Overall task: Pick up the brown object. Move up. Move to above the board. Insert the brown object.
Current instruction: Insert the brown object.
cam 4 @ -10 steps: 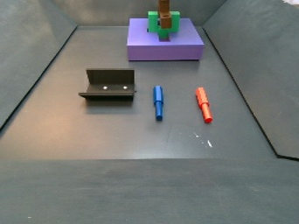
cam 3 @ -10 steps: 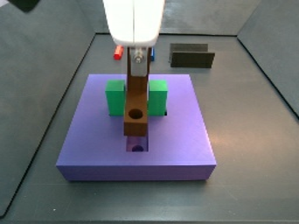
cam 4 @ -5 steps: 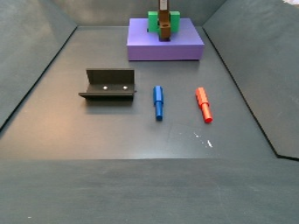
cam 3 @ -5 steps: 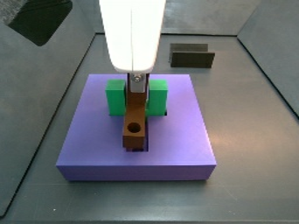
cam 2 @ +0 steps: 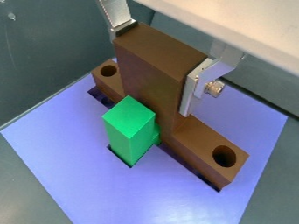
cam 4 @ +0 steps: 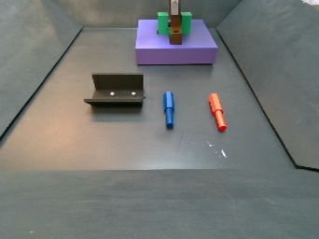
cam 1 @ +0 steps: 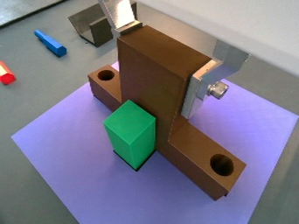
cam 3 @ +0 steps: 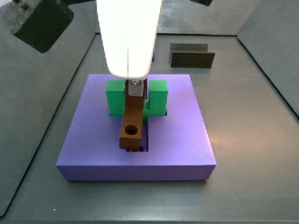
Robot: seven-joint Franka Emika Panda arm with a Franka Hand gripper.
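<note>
The brown object is seen in a wrist view clamped at its upright stem between the gripper's silver fingers, its long bar laid across the board with a round hole visible near each end. A green block is pressed against the bar's side. Beyond the board, the fixture, a blue peg and a red peg are visible on the grey floor.
</note>
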